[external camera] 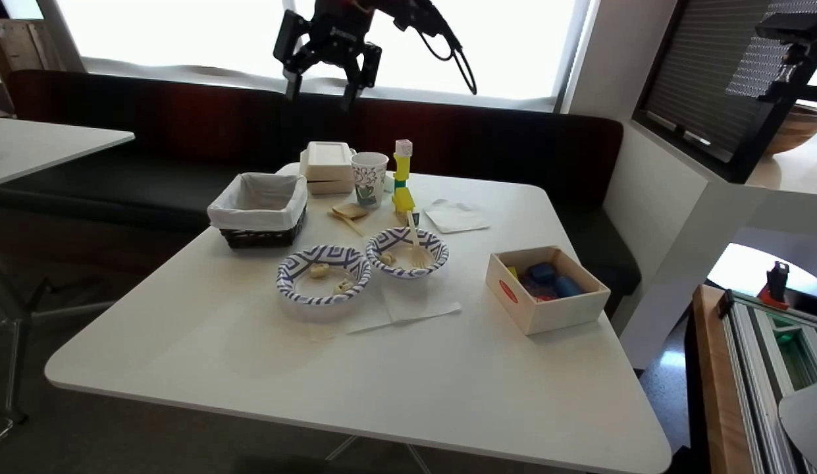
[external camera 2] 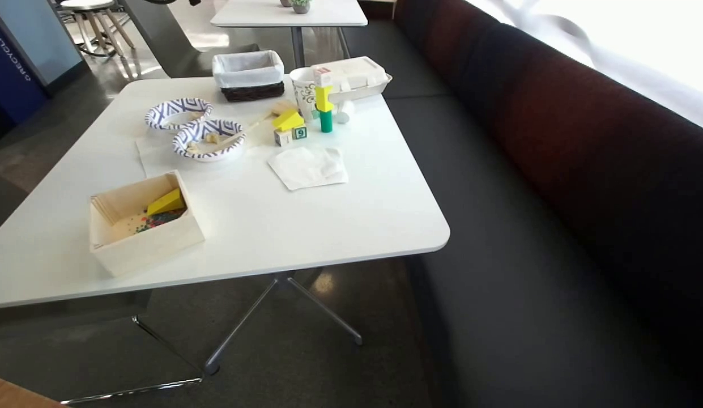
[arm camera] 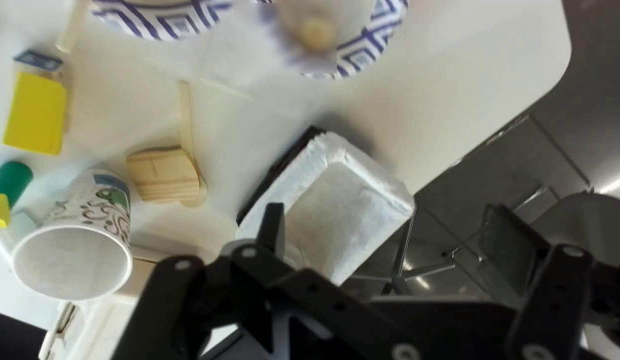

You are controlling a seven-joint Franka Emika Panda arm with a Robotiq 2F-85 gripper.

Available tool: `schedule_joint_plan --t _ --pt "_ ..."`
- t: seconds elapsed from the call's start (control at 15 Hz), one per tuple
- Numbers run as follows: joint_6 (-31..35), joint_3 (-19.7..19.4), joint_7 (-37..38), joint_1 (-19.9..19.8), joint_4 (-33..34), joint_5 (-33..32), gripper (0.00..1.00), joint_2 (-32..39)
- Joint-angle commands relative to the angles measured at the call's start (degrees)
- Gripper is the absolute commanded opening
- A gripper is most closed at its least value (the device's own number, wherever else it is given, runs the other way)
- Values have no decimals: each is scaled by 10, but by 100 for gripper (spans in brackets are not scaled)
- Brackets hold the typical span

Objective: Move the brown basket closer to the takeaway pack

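Note:
The brown basket (external camera: 263,237) with a white liner stands upright near the table's edge. It also shows in an exterior view (external camera 2: 252,92) and in the wrist view (arm camera: 347,215). The takeaway pack (external camera: 329,163), a pale lidded carton, stands at the table's end, a short gap from the basket; it also shows in an exterior view (external camera 2: 357,75) and partly at the bottom of the wrist view (arm camera: 102,327). My gripper (external camera: 321,92) is open and empty, high above the table's end. In the wrist view its spread fingers (arm camera: 389,230) overlap the basket's near part.
A paper cup (external camera: 370,178) stands beside the pack. A wooden spatula (external camera: 349,212) lies between basket and cup. A toy block stack (external camera: 402,174), two patterned bowls (external camera: 324,289) (external camera: 408,247), a napkin (external camera: 455,216) and a wooden box (external camera: 546,289) are on the table. A bench (external camera 2: 498,226) runs alongside.

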Motion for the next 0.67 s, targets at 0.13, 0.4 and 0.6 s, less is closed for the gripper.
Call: schedule_joint_plan --t 0.13,0.4,0.6 --pt "-192 -78 -94 -8 -146 -55 100 -164" --pt "-189 -97 -92 3 -128 -46 100 -153" --pt "-189 -95 -92 6 -136 -48 100 -158"
